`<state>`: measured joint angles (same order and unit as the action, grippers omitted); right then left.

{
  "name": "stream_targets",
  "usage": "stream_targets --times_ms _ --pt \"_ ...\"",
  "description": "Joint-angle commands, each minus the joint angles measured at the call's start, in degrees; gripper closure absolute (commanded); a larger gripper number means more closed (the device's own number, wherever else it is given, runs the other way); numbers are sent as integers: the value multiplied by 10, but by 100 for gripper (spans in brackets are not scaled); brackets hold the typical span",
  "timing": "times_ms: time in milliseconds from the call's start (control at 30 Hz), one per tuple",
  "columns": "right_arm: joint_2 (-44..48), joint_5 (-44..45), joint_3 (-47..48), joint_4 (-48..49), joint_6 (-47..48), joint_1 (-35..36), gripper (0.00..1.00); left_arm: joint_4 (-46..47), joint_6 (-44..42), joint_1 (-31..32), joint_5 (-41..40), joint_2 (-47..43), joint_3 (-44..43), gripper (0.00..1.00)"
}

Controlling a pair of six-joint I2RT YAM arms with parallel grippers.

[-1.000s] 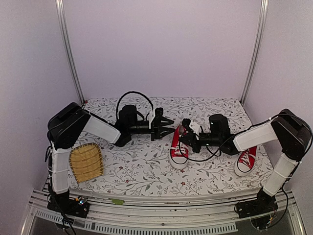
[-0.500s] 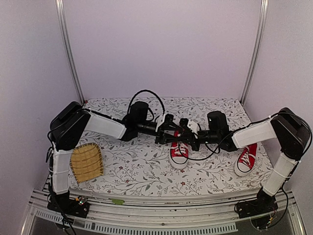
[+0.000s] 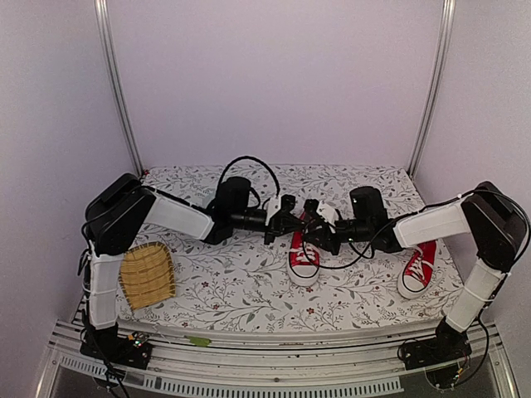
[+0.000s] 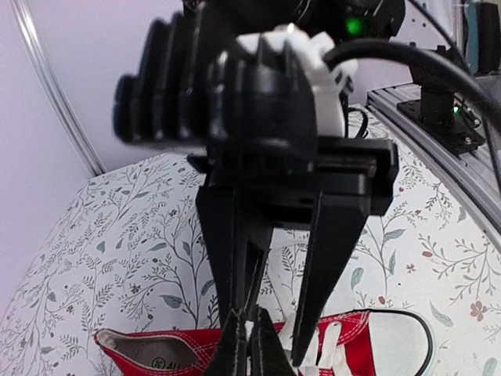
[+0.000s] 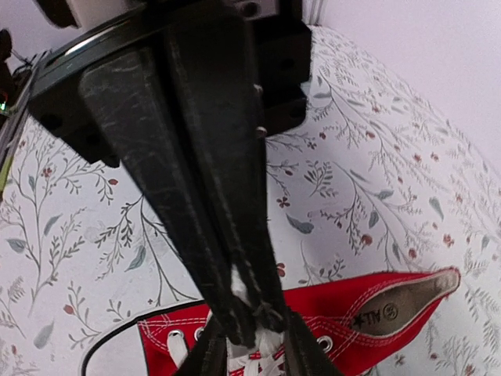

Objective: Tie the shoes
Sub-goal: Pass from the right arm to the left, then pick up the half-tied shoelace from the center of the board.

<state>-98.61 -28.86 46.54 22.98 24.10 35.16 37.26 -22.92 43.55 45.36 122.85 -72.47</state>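
One red shoe (image 3: 304,255) with white laces stands mid-table, toe toward me. The other shoe (image 3: 416,271) stands at the right. Both grippers meet just above the first shoe's laces. My left gripper (image 3: 289,222) is shut, and the left wrist view shows a white lace (image 4: 247,330) pinched between its tips (image 4: 250,333). My right gripper (image 3: 314,230) is open. In the right wrist view its fingers (image 5: 210,352) straddle the left gripper's shut tips and the lace (image 5: 238,283) over the red shoe (image 5: 376,313).
A woven bamboo mat (image 3: 147,276) lies at the near left by the left arm's base. A black cable (image 3: 348,264) hangs from the right arm across the floral tablecloth (image 3: 232,282). Metal posts (image 3: 120,91) frame the back corners.
My left gripper moved right to the shoe and shut on the lace. My right gripper, shut before, has opened around it.
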Motion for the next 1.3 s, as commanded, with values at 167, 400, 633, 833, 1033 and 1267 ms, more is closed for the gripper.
stream_targets --times_ms 167,400,633,833,1033,1267 --pt "186 80 19 -345 36 -8 51 85 34 7 -66 -1 38 100" --pt "79 203 122 -671 231 10 50 102 32 7 -75 3 43 100" --pt "0 250 191 -712 284 17 51 107 31 7 -71 5 40 100" --pt "-53 274 214 -728 311 15 50 112 34 9 -62 5 43 100" --pt "-83 289 204 -703 322 7 51 117 32 9 -60 5 48 100" --pt "-96 288 200 -705 314 7 96 119 33 10 -59 4 46 100"
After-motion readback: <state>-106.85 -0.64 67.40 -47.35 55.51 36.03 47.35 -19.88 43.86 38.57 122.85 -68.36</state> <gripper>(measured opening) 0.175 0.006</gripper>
